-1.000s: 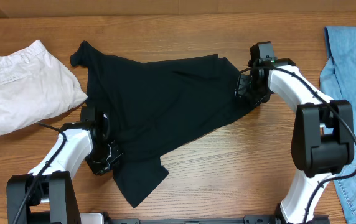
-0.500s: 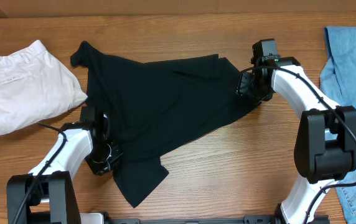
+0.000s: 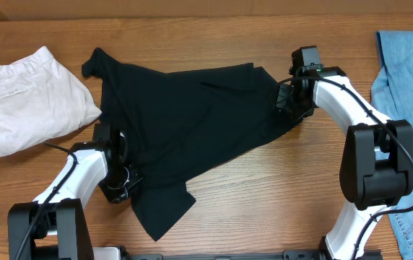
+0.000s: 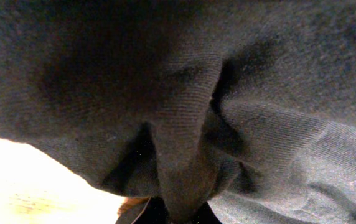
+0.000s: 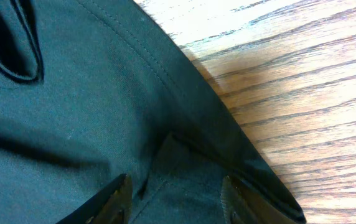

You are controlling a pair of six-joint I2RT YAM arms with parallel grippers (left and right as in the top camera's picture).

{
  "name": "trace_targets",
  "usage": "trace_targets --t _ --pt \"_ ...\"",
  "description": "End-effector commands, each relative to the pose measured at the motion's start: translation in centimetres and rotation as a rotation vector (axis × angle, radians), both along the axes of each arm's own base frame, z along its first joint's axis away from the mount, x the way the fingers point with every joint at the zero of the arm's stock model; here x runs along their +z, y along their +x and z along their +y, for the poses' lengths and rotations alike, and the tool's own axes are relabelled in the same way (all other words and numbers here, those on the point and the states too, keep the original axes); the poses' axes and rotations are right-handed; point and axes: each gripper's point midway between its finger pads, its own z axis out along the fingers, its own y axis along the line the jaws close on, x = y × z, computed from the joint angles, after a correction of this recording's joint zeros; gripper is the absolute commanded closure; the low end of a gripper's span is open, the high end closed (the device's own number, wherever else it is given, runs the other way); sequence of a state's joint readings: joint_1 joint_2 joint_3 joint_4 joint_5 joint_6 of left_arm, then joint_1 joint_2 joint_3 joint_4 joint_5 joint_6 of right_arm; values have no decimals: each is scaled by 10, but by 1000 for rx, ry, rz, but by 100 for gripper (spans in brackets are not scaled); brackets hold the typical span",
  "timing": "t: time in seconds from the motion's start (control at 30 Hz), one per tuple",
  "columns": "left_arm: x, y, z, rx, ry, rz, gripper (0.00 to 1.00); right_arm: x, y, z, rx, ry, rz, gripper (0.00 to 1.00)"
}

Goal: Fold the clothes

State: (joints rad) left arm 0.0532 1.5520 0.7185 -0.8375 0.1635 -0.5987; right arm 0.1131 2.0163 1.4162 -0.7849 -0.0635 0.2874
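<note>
**A:** How far along is the folding?

**B:** Barely begun, it seems. The shirt (image 3: 185,137) lies spread out mid-frame with no fold made. The trousers (image 3: 29,101) at upper left look roughly folded, and the jeans (image 3: 409,87) lie loose at the right edge.

**A:** And the grippers?

**B:** The left gripper (image 3: 123,180), at the shirt's lower left, seems to pinch a pleat. The right gripper (image 3: 284,101), at its right edge, has its jaws spread with cloth between them.

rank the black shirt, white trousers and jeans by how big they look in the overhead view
1. black shirt, clearly largest
2. white trousers and jeans look about equal; the jeans run off the frame, so unranked
</note>
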Motion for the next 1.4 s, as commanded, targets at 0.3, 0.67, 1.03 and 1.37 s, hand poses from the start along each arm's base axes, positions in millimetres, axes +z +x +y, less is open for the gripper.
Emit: trace_targets --t 0.3,0.67,1.03,1.37 --pt "-9 -2 11 -20 57 3 95 -7 -1 3 1 6 7 52" --pt "-9 -2 11 -27 56 3 96 -9 -3 3 1 5 11 56" --pt "-9 -2 11 -27 56 3 96 -19 -6 3 -12 5 38 58" --pt "-9 -2 11 -27 56 3 95 -24 -7 2 -17 4 51 63"
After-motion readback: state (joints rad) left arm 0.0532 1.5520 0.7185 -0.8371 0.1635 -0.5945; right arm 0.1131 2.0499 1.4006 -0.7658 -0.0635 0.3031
